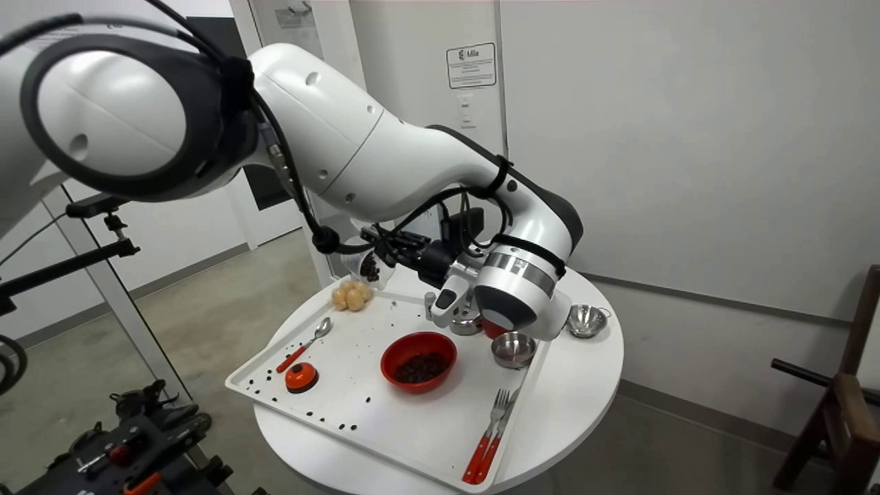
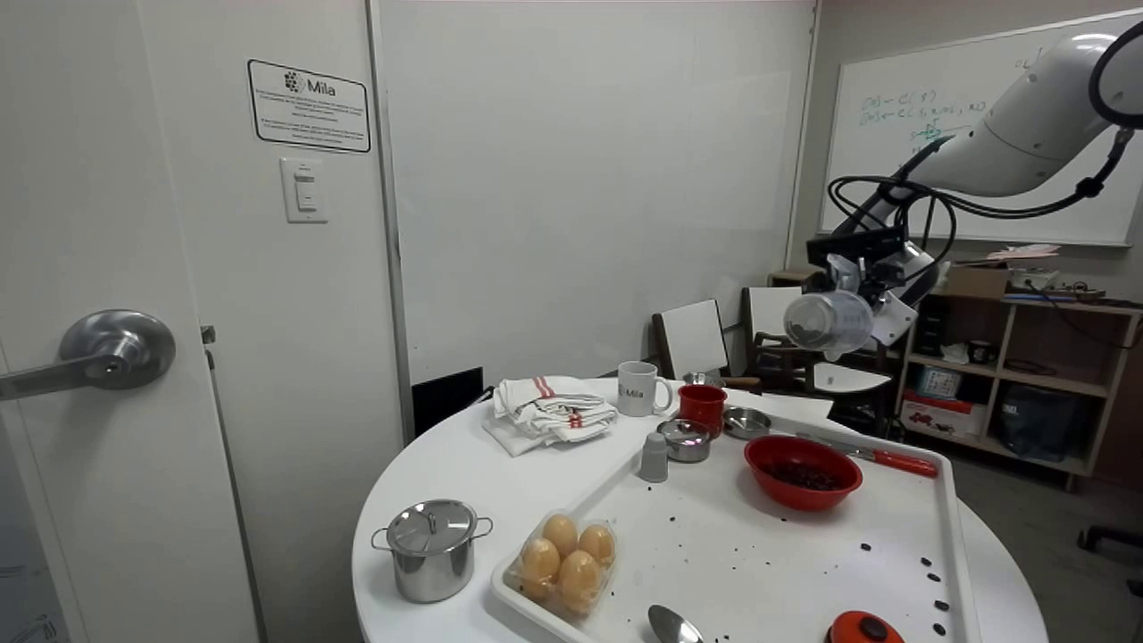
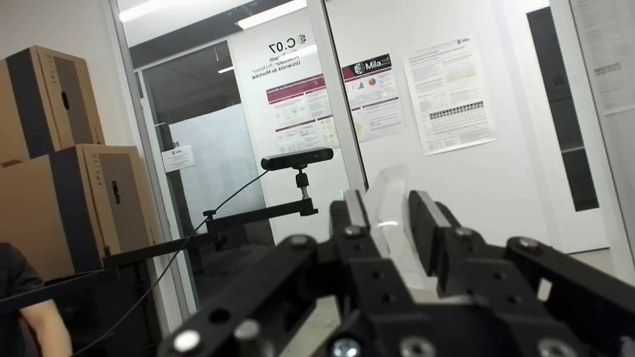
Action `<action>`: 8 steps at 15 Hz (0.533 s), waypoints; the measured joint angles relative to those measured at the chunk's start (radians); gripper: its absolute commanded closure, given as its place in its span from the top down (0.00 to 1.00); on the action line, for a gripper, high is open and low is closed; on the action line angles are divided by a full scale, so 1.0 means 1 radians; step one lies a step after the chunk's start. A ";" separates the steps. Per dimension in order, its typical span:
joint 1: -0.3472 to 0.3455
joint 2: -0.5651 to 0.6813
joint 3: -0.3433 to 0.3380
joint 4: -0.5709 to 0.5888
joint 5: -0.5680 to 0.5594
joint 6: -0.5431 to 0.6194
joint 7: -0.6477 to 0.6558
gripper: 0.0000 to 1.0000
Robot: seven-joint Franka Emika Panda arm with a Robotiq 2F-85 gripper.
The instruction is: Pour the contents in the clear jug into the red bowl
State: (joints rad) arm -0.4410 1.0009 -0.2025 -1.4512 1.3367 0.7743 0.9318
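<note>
The clear jug (image 1: 356, 263) is held in the air, tipped onto its side. It also shows in an exterior view (image 2: 830, 321), above the level of the red bowl. Some dark bits show in or through it; how much it holds I cannot tell. My gripper (image 3: 382, 215) is closed around its clear handle (image 3: 394, 233) in the wrist view. The gripper also shows in an exterior view (image 1: 388, 245). The glossy red bowl (image 1: 412, 344) stands upright on the tray with dark bean-like pieces inside. It also shows in an exterior view (image 2: 799, 496).
The white tray (image 1: 364, 405) bears scattered dark beans, eggs (image 1: 352, 295), a spoon (image 1: 302, 347), an orange-red timer-like object (image 1: 301, 377), cutlery (image 1: 491, 440), metal cup (image 1: 513, 350) and grey shaker (image 2: 654, 457). A red cup (image 2: 703, 406), mug (image 2: 636, 390), cloth (image 2: 549, 411) and pot (image 2: 433, 563) stand nearby.
</note>
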 measured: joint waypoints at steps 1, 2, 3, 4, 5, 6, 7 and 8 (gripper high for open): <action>0.000 0.004 0.000 0.003 0.006 -0.007 0.002 0.09; 0.000 0.007 0.000 0.006 0.011 -0.013 0.005 0.09; -0.001 0.010 0.000 0.010 0.015 -0.017 0.009 0.09; -0.001 0.014 0.000 0.015 0.018 -0.020 0.012 0.09; -0.001 0.018 0.000 0.019 0.021 -0.024 0.017 0.09; -0.001 0.022 0.000 0.024 0.023 -0.033 0.025 0.09; -0.002 0.025 0.000 0.027 0.027 -0.044 0.031 0.09; -0.004 0.027 0.002 0.030 0.032 -0.057 0.036 0.09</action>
State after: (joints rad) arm -0.4447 1.0284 -0.2010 -1.4214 1.3683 0.7171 0.9677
